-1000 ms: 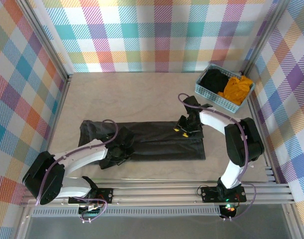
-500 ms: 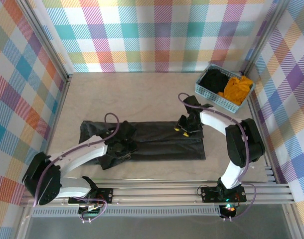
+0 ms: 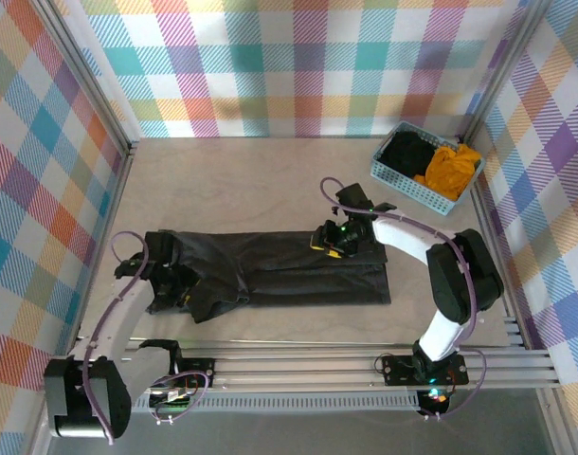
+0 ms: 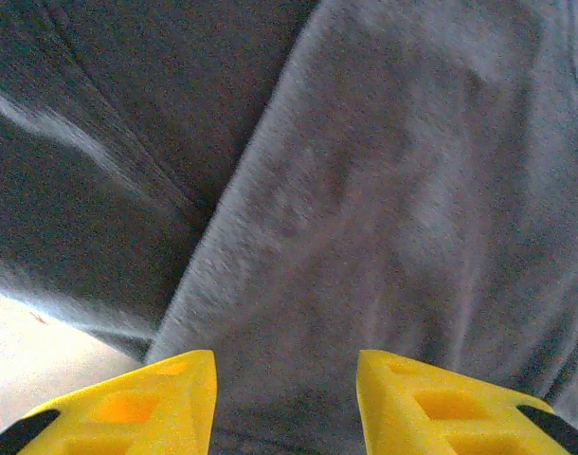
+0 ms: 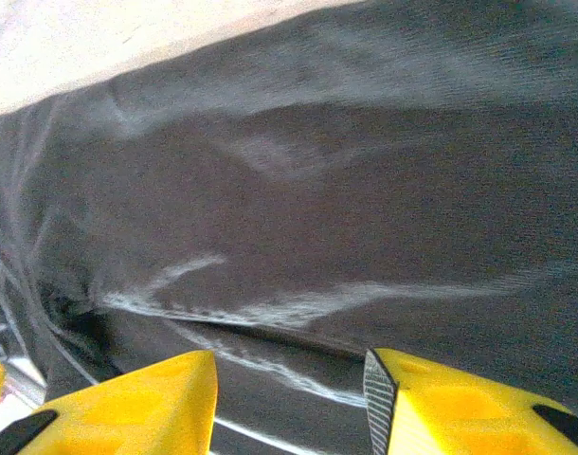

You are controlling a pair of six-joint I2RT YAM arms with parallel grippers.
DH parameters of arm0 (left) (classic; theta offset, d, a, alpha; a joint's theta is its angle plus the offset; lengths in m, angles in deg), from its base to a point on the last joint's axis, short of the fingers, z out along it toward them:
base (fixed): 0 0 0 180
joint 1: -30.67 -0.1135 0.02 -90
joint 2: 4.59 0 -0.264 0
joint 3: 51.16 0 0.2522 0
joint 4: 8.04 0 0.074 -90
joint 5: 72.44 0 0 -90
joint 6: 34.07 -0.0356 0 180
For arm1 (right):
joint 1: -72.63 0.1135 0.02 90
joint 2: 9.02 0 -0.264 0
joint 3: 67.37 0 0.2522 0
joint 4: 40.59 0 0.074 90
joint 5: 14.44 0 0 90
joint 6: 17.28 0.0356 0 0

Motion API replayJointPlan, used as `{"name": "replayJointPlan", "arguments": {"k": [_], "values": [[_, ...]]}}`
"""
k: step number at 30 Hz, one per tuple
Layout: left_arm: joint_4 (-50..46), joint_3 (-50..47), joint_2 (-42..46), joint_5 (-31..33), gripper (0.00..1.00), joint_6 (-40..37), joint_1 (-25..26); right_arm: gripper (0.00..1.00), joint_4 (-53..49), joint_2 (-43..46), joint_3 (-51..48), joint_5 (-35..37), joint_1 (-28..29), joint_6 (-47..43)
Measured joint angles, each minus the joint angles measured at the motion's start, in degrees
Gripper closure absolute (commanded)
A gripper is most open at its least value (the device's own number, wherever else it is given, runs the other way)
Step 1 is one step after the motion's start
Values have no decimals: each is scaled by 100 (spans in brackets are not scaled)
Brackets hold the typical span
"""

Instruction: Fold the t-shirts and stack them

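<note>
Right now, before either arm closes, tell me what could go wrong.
The left gripper and right gripper are open over the layered charcoal t-shirt; a shallow pinch may lift only the top layer and undo the fold. The rumpled near-left corner could get creased in.

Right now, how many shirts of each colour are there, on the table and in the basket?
Charcoal-grey t-shirt, spread on the table: 1
Black t-shirt, bunched in the basket: 1
Mustard-orange t-shirt, in the basket: 1
Total: 3
</note>
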Motion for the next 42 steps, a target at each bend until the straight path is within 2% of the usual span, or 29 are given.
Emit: {"name": "replayJointPlan", "arguments": {"k": [8,19,22,24,31,37,42], "values": [[393,-35,-809,-350,55,-743,-551,52,15,-55,0,-177,4,0],[636,26,-1001,22,54,-1172,-623,51,-4,-55,22,-175,4,0],[791,26,-1217,70,58,-1241,-623,51,-11,-55,24,-175,4,-2],[876,26,-1237,76,65,-1270,-623,51,-13,-55,24,-175,4,0],[944,168,-1003,66,99,-1316,-623,51,-48,-55,24,-170,4,0],[721,433,-914,92,100,-1193,-623,51,-129,-55,66,-127,4,0],[391,831,-914,358,100,-1049,-623,52,-223,-55,142,-50,4,0]]}}
